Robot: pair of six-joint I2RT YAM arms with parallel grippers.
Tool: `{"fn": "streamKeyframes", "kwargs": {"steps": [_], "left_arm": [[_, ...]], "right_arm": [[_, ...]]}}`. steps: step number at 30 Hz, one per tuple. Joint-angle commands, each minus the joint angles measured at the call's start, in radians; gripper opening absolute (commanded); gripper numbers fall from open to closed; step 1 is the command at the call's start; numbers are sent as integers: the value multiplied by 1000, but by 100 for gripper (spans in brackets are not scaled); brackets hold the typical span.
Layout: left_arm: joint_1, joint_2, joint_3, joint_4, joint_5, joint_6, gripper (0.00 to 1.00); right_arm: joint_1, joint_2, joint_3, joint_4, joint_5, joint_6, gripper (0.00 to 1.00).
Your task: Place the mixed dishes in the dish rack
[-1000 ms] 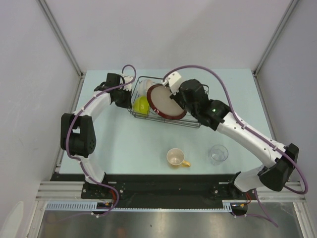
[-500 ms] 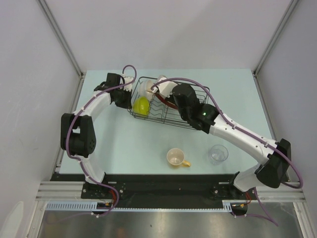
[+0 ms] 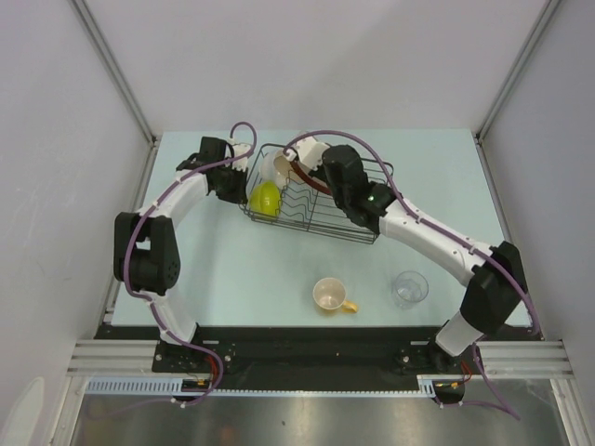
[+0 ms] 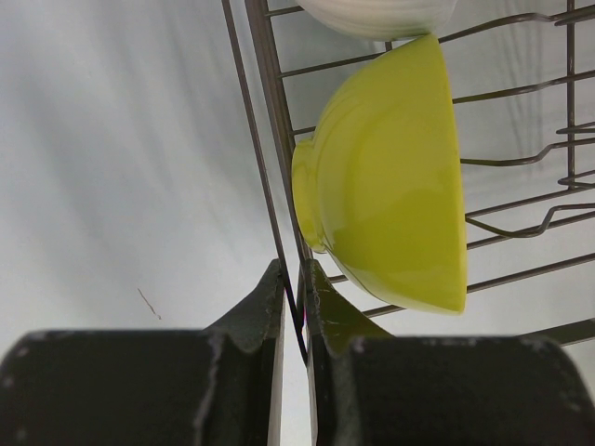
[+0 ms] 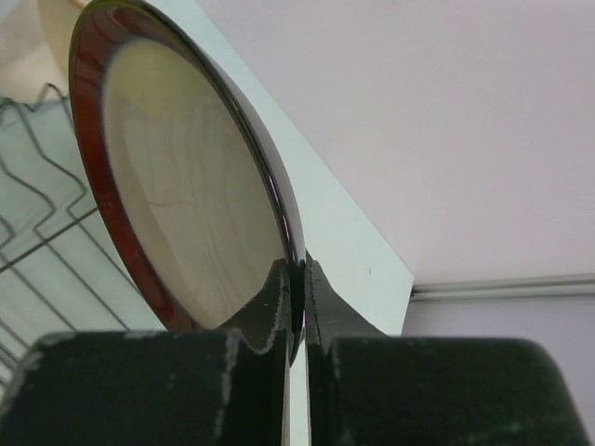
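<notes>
Right wrist view shows your right gripper [image 5: 296, 277] pinched tight on the dark-red rim of the plate [image 5: 186, 195]. The plate stands on edge over the rack [image 5: 37, 232] wires, toward the rack's left end, and you cannot tell whether its lower edge is seated. Left wrist view shows your left gripper [image 4: 296, 279] clamped on the rack's side wire, just beside the green bowl [image 4: 390, 177], with the white bowl [image 4: 372, 11] beyond. The cup [image 3: 331, 295] and glass [image 3: 409, 288] sit on the table [image 3: 232, 269], well apart from the rack.

Watch the release. If the plate's edge misses a gap between prongs, it could tip flat or strike the white bowl. Freeing the side wire too early may let the rack slide.

No brand, label or writing is readable.
</notes>
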Motion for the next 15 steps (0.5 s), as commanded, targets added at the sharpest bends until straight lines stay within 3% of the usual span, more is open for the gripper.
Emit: {"fn": "streamKeyframes", "kwargs": {"steps": [1, 15], "left_arm": [[-6, -4, -49, -113, 30, 79, 9], [-5, -12, -77, -103, 26, 83, 9]], "right_arm": [[-92, 36, 122, 175, 21, 36, 0], [-121, 83, 196, 158, -26, 99, 0]]}}
